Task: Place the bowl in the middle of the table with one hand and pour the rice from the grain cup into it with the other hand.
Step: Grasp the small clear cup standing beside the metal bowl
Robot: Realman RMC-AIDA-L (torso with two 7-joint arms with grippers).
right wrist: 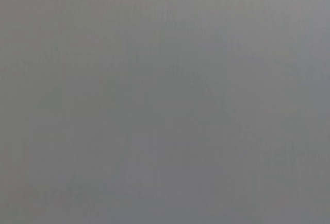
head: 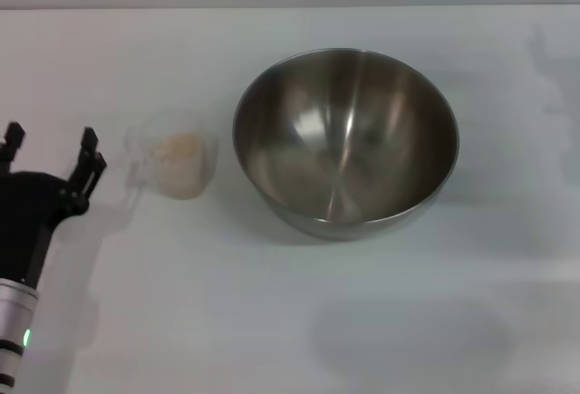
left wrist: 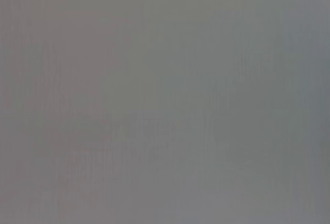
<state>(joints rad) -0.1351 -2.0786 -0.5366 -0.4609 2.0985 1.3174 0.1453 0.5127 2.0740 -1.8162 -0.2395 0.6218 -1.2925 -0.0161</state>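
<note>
The steel bowl (head: 345, 140) stands upright and empty on the white table (head: 272, 321), near its middle. The clear grain cup (head: 175, 164) stands just left of the bowl, apart from it, with pale rice (head: 178, 151) inside. My left gripper (head: 50, 145) is open and empty at the left edge of the head view, a short way left of the cup and not touching it. My right gripper is out of view. Both wrist views show only plain grey.
The table's far edge (head: 290, 7) runs across the top of the head view. A soft shadow (head: 408, 331) lies on the tabletop in front of the bowl.
</note>
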